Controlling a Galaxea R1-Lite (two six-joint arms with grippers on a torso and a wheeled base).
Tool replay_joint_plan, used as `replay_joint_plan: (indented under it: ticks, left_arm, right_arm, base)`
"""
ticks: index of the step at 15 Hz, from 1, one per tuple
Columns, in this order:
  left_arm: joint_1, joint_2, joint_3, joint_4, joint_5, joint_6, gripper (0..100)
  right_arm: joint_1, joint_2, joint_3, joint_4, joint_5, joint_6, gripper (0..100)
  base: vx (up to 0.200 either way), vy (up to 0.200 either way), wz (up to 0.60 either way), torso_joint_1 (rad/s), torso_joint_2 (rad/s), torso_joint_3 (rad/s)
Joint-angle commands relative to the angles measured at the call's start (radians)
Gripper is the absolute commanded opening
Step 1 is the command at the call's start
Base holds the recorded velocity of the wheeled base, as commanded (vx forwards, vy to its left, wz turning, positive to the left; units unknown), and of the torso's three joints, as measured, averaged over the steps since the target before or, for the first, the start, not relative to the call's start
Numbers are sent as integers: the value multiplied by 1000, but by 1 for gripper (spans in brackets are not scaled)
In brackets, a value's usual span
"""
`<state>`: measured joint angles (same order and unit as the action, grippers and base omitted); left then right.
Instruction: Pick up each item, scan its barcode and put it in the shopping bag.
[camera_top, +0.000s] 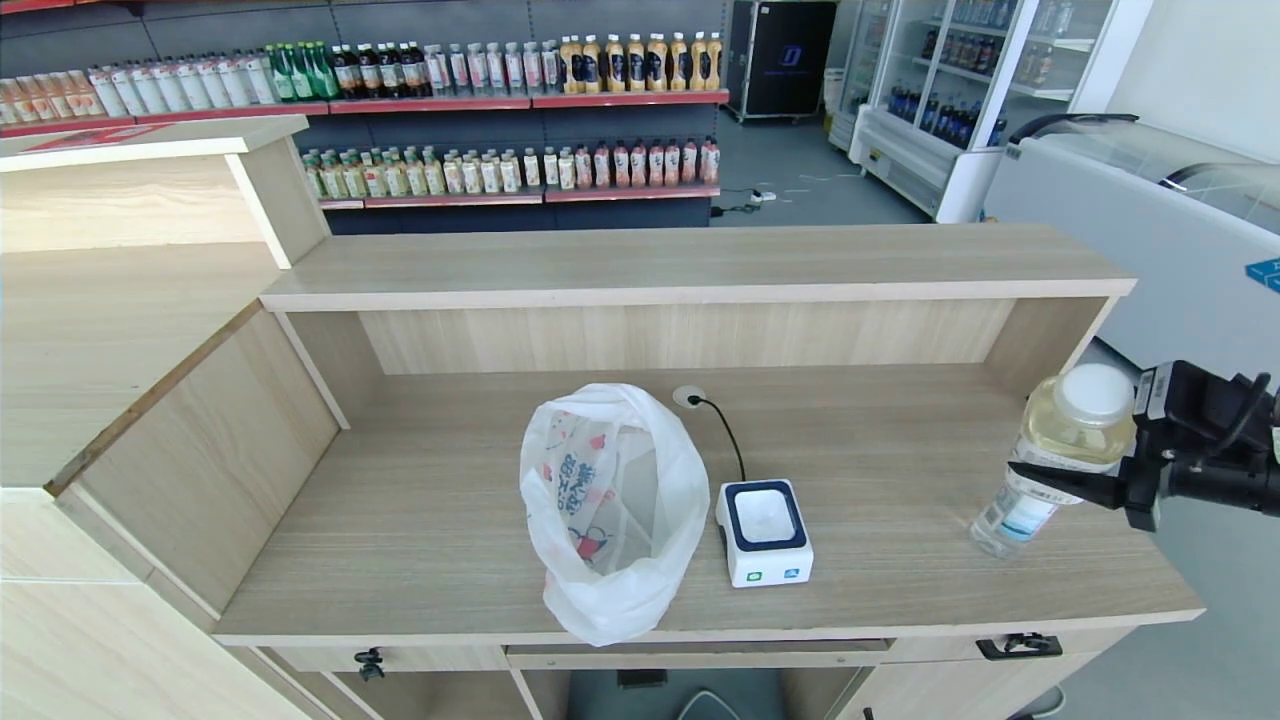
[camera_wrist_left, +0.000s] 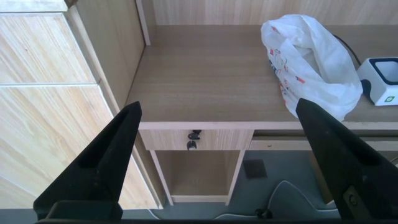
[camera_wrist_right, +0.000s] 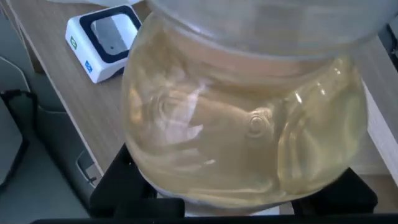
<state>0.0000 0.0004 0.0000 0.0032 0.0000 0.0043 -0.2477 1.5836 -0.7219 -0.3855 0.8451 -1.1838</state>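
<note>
The right end effector (camera_top: 1050, 478) gripped a bottle of pale yellow drink (camera_top: 1075, 425) at the counter's (camera_top: 900, 450) right edge. Leftward of it, the barcode scanner (camera_top: 763, 530) sat between it and the white shopping bag (camera_top: 610, 500). The left end effector (camera_wrist_left: 219, 109) gaped wide off the counter's front.

It was a shop, a small supermarket by its fittings. Dark wall shelves with red edges (camera_top: 530, 100) carried long rows of bottled drinks (camera_top: 640, 62). Tall glass-door coolers (camera_top: 960, 90) and a white chest freezer (camera_top: 1100, 230) stood beyond. A pale wooden checkout counter (camera_top: 880, 470) held a white square barcode scanner (camera_top: 764, 530) beside a white plastic shopping bag (camera_top: 612, 520).
</note>
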Motion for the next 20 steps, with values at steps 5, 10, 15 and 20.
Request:
replay_joint_plan:
  ticks: [5,10,15,20]
  left_arm:
    - [0,0,0,0,0,0,100]
    - [0,0,0,0,0,0,100]
    - [0,0,0,0,0,0,100]
    - [0,0,0,0,0,0,100]
  right_arm:
    - [-97,50,-34,-7,35,-204,0]
    - [-94,82,-56,-62,52,-333,0]
    - [-2,167,-19,-222,137,-389,0]
    - [34,300,-14,-233,226,-583,0]
  base:
    - [0,0,0,0,0,0]
    - [0,0,240,-1,1,-1]
    - [0,0,480,5,0,1]
    - [0,0,0,0,0,0]
